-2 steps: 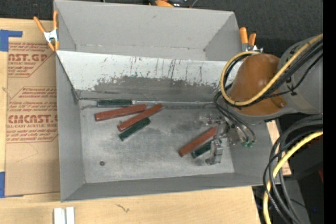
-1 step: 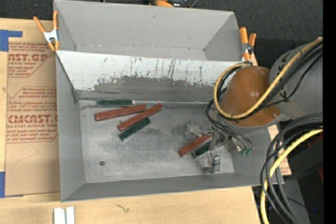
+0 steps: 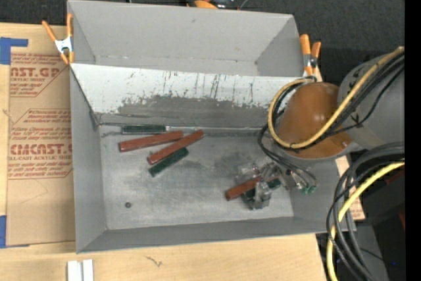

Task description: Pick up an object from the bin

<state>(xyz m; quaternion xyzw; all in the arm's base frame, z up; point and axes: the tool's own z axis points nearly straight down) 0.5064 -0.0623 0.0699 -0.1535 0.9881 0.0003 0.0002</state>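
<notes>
My gripper is low over the bin floor, in the front right part of the bin. A short red-brown stick lies on the floor there. Its right end reaches in at the gripper's tip and its left end points out toward the bin's middle. Whether the stick is clamped or only lies against the gripper is unclear from this angle.
Left of centre lie two more red-brown sticks and a dark green stick, partly crossing. A thin dark rod rests along the foot of the back wall. The arm's orange cover and cables hang over the right rim.
</notes>
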